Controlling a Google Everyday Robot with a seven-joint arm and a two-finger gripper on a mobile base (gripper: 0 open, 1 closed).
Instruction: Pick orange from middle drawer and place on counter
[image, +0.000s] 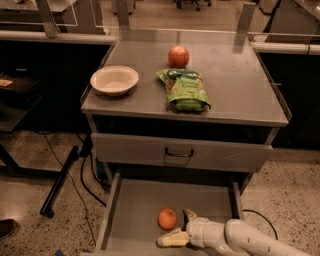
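Observation:
The orange (167, 218) lies on the flat bottom of the open middle drawer (135, 205), near its front centre. My gripper (178, 226) comes in from the lower right, low inside the drawer, with its two pale fingers spread open. The fingertips sit just right of the orange, one above and one below, close to it but not around it. The counter (240, 85) is the grey steel top above the drawers.
On the counter stand a cream bowl (114, 79) at the left, a reddish apple-like fruit (178, 56) at the back and a green snack bag (184, 90) in the middle. A closed drawer front with a dark handle (179, 153) sits above the open drawer.

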